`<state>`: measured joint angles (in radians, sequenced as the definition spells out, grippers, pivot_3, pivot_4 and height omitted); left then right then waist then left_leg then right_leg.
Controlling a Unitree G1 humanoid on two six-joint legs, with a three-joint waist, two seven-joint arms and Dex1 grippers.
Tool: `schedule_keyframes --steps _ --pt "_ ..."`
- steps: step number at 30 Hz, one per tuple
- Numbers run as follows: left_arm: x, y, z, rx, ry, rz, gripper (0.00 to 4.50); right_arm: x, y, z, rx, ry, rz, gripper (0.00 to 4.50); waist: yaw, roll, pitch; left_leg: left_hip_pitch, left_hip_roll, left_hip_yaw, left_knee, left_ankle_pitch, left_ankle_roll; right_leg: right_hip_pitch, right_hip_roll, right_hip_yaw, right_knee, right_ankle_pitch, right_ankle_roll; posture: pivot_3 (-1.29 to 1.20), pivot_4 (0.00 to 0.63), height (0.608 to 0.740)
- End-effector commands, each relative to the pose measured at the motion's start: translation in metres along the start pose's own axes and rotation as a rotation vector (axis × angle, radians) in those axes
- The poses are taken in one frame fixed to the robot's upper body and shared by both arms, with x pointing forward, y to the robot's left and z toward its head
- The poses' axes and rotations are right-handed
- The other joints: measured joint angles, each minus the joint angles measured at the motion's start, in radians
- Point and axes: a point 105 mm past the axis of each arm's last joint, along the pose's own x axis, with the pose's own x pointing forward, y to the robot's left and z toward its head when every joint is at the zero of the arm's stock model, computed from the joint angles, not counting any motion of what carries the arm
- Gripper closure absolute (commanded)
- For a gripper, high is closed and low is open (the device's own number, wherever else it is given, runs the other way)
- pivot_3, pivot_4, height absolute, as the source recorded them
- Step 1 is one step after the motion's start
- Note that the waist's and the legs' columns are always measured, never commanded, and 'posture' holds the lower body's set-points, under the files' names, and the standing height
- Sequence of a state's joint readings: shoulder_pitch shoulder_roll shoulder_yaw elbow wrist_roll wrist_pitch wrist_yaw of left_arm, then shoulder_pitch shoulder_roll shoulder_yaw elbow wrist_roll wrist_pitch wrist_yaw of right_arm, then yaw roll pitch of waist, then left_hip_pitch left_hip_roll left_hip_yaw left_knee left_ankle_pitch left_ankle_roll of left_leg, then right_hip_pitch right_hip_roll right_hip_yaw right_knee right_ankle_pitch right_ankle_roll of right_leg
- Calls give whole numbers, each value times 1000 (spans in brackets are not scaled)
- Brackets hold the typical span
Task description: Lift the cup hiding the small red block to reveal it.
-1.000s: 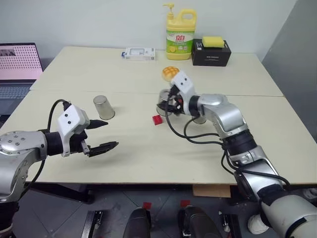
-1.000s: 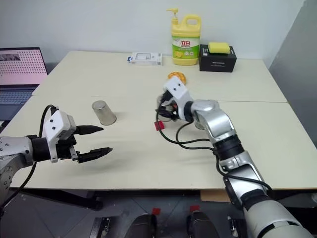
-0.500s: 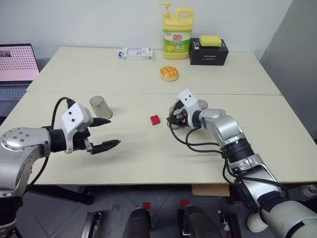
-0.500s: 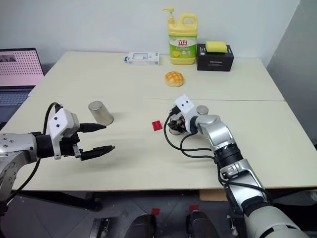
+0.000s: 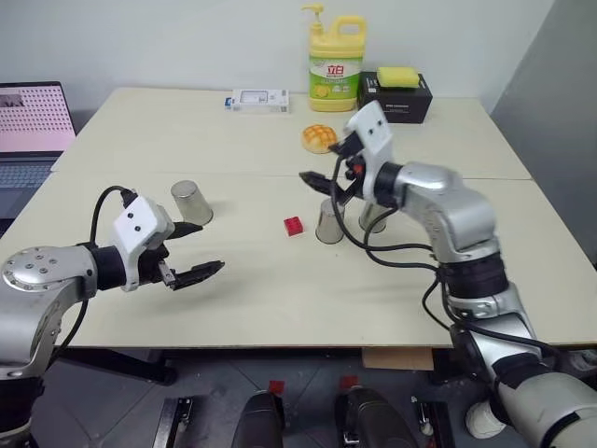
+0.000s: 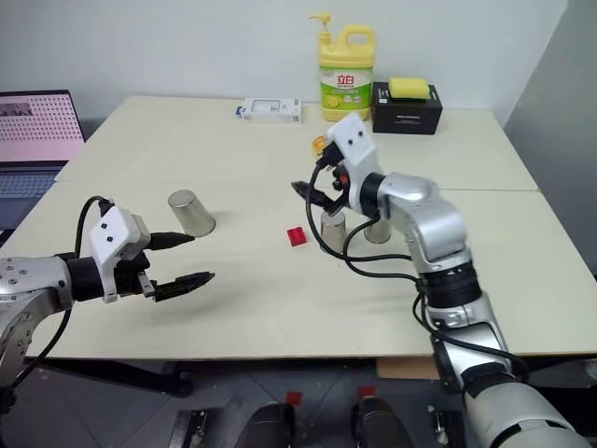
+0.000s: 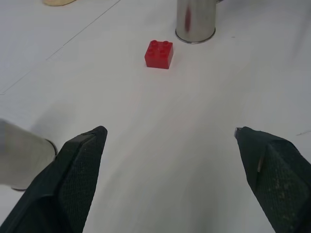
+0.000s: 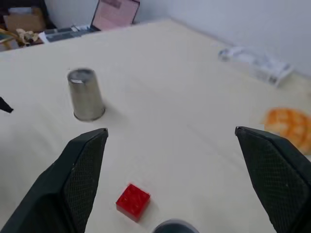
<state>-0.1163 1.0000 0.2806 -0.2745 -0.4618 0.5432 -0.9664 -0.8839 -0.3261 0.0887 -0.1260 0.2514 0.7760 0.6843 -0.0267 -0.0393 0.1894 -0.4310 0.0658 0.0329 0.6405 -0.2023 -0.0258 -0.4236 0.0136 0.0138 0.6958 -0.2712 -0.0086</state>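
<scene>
Right gripper [image 5: 319, 182] risen, fingers spread, cup [image 5: 329, 222] released

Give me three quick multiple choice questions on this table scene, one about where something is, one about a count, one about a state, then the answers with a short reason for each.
1. Where is the small red block?
A. bare on the table
B. in the left gripper
C. on the bun

2. How many steel cups stand upside down?
A. one
B. three
C. five

3. How is the right gripper?
A. shut on a cup
B. open, holding nothing
C. shut on the block

Answers:
1 A: it lies uncovered beside a cup.
2 B: that one, another behind it, another near the left gripper.
3 B: fingers spread, empty.
</scene>
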Motion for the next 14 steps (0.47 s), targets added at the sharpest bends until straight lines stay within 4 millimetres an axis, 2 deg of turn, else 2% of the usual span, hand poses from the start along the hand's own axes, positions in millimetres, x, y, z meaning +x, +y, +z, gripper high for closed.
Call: schedule_keyframes --steps 1,4,8,11,14 --pt "-13 6 9 46 -5 45 0 -37 24 -2 -44 -39 141 41 4 0 0 0 0 0 0 0 0 0 -1 0 0 0 0 0 150 740" --pt "-18 8 8 34 4 48 0 -64 40 -22 -29 2 212 41 3 0 0 0 -1 0 0 0 0 1 -2 0 -1 0 0 0 150 740" --pt "-21 7 6 19 24 35 0 -89 56 -40 0 63 273 41 -2 0 0 2 -1 0 0 0 0 1 -1 1 0 0 0 0 150 740" --pt "-23 6 4 19 36 28 0 -98 58 -48 7 93 252 41 -7 0 0 5 -1 1 0 0 0 2 -1 2 1 0 0 0 150 740" --pt "-25 4 3 8 43 6 0 -105 51 -54 9 117 207 41 -6 0 0 5 -1 1 0 0 0 2 0 1 1 0 0 0 150 740"
